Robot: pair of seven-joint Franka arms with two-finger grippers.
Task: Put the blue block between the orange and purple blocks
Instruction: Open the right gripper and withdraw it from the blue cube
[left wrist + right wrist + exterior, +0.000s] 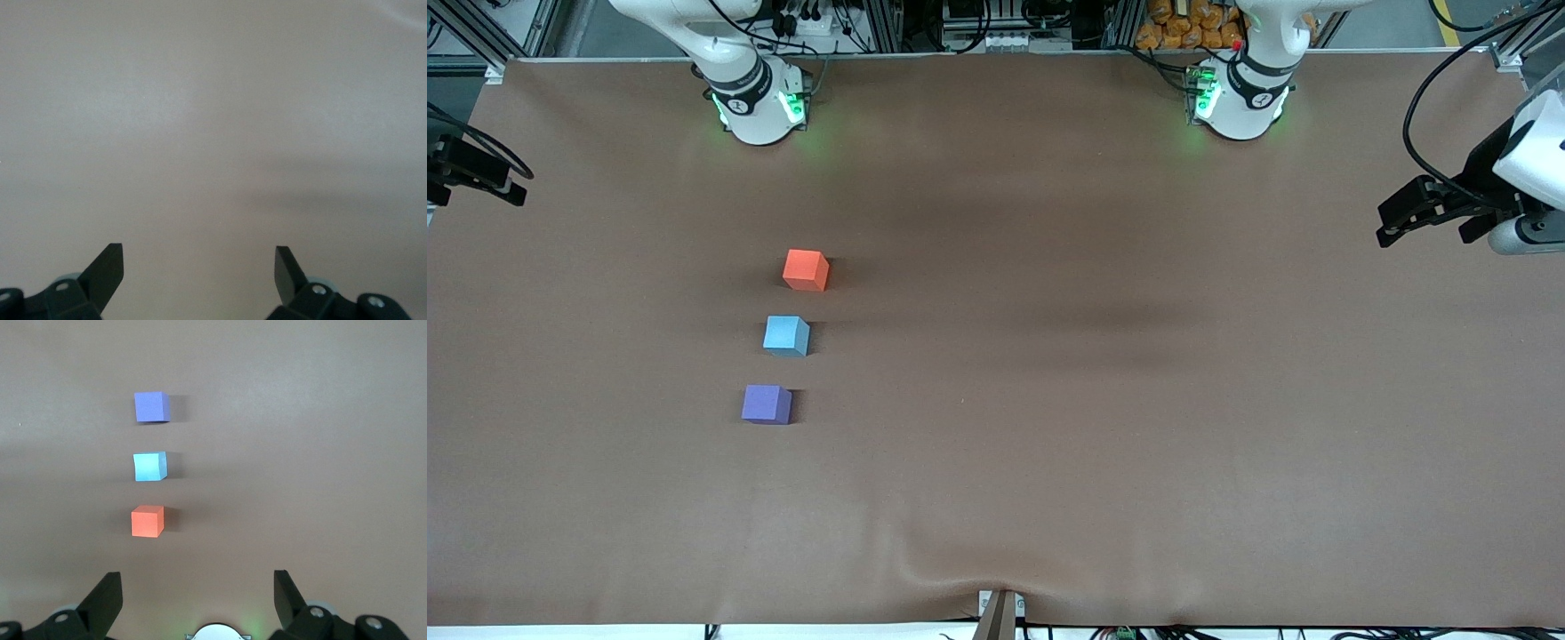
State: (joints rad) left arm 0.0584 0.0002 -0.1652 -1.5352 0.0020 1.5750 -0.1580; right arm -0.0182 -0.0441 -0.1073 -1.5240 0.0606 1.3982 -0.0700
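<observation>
- Where the brown cloth-covered table (1103, 373) is seen from the front camera, three cubes are found in a short, slightly slanted row toward the right arm's end.
- The blue block (786, 336) is set on the cloth between the other two, apart from both, with a strip of bare cloth left on each side.
- The orange block (806, 270) is placed farthest from the front camera, nearest the right arm's base (754, 105); the purple block (766, 404) is placed nearest that camera.
- The same row is shown in the right wrist view: purple block (151, 407), blue block (149, 466), orange block (147, 521), none touching.
- The right gripper (198, 593) is held high above the table with its fingers spread wide and nothing between them; the cubes are seen well clear of it.
- The left gripper (199, 270) is held up at the left arm's end of the table, fingers likewise parted and empty, with only bare cloth shown beneath.
- In the front view the left gripper (1423, 213) is seen at the table's edge, well apart from the cubes.
- Nothing is seen resting on or against the blocks; the left arm's base (1240, 102) stands well apart from them.
</observation>
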